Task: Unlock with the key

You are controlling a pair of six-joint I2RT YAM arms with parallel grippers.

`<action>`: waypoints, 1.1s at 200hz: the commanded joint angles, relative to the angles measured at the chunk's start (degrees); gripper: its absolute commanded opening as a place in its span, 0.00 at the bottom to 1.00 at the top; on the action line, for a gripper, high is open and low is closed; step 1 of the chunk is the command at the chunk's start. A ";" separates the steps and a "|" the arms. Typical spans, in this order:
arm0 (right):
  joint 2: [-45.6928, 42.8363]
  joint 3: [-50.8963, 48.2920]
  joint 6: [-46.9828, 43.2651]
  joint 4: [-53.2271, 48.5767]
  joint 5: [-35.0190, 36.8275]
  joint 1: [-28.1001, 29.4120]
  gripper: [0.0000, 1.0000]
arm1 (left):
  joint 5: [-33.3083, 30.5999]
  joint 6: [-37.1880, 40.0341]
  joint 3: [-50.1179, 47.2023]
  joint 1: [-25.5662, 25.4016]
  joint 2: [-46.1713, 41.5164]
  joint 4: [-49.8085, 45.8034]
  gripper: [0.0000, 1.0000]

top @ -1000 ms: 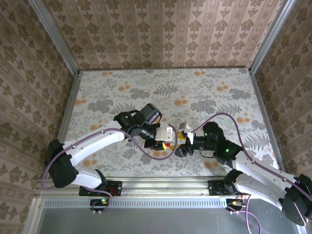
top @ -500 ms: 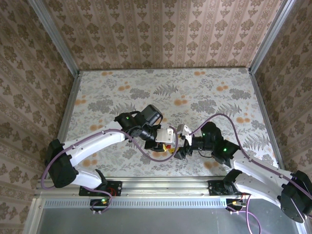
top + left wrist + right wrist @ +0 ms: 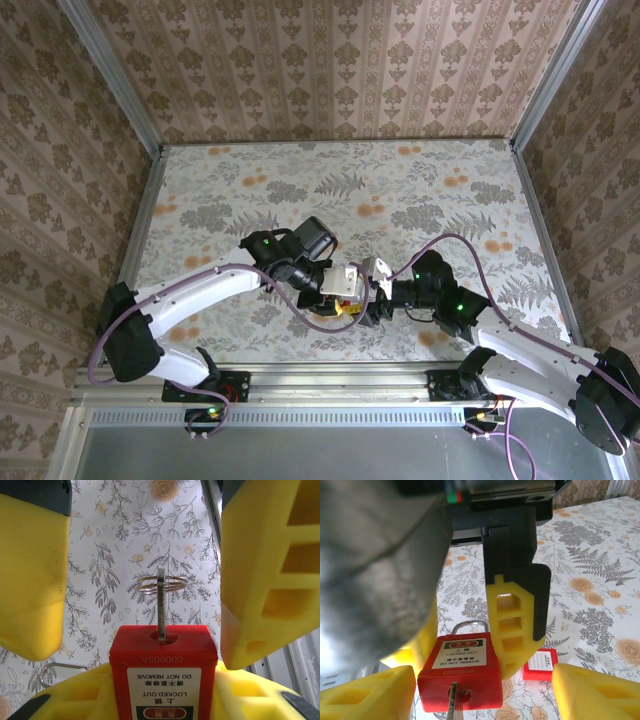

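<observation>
The key (image 3: 161, 605) is seated in the keyhole of the red padlock (image 3: 460, 677), which the left gripper (image 3: 162, 690) pinches above the bench (image 3: 600, 555). The right gripper (image 3: 482, 680) is spread either side of the key, not touching it. The turn seems not yet made: that gripper must next close on the key and twist. There are two padlocks, the other padlock (image 3: 542, 662) lying on the bench, and one key on one ring (image 3: 150, 584).
</observation>
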 commanded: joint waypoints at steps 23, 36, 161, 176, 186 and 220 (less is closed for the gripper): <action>-0.39 -0.74 -0.58 0.90 -2.79 0.62 0.68 | 2.30 1.50 2.68 -0.25 0.53 -0.77 0.00; -0.63 -1.15 -0.54 1.16 -2.72 0.72 0.69 | 2.39 1.49 2.58 -0.28 0.47 -0.77 0.00; 1.30 -0.26 -0.80 -0.02 -3.34 1.36 0.44 | 2.76 1.56 2.80 -0.21 0.37 -0.47 0.00; 1.13 -0.29 -0.57 -0.04 -3.74 1.52 0.44 | 2.67 1.75 2.75 -0.28 0.38 -0.43 0.00; 1.13 -0.18 -0.56 -0.22 -3.77 1.58 0.43 | 2.67 1.74 2.74 -0.27 0.42 -0.38 0.00; 1.39 -0.12 -0.40 -0.63 -4.30 1.87 0.56 | 2.85 2.06 2.89 -0.20 0.55 -0.60 0.00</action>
